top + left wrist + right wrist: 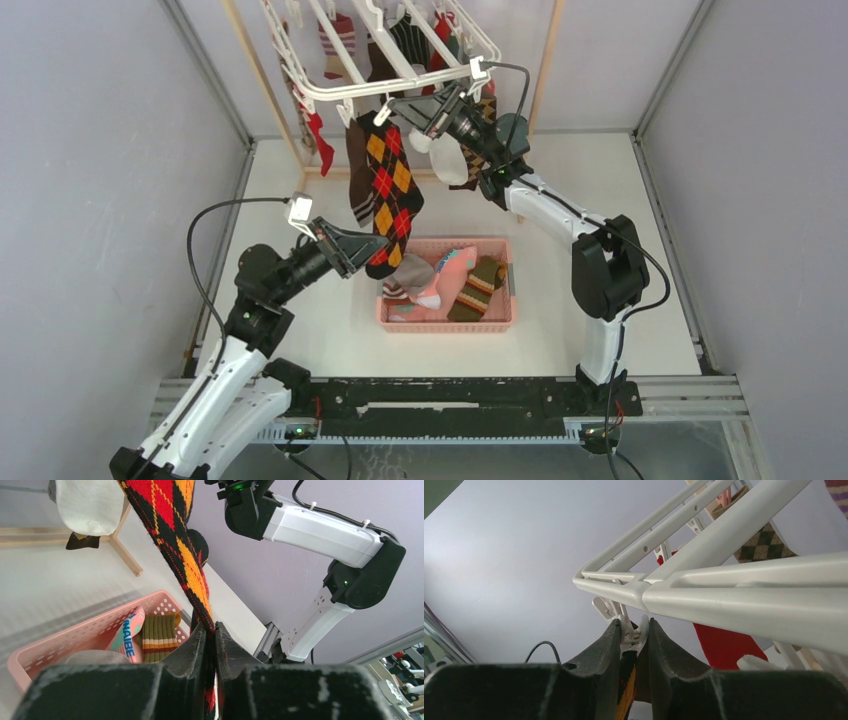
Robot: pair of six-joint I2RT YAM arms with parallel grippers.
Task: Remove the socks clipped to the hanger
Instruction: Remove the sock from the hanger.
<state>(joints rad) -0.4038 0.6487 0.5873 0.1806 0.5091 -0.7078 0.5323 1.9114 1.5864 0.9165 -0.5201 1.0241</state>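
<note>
Hanging from the white plastic rectangular drying hanger (400, 84), the red, orange and black argyle knit sock (390, 185) is clamped low down by the closed left jaws, while the right jaws pinch the small white plastic clip (630, 632) above it.

The hanger (330, 93) hung over the far side of the table (300, 330), with the argyle sock (392, 190) below its near rail. The basket (445, 322) stood on the table beneath the sock, other socks (455, 280) inside it. The left gripper (365, 262) was at the sock's lower end, the right gripper (395, 108) at its clip (631, 632).
</note>
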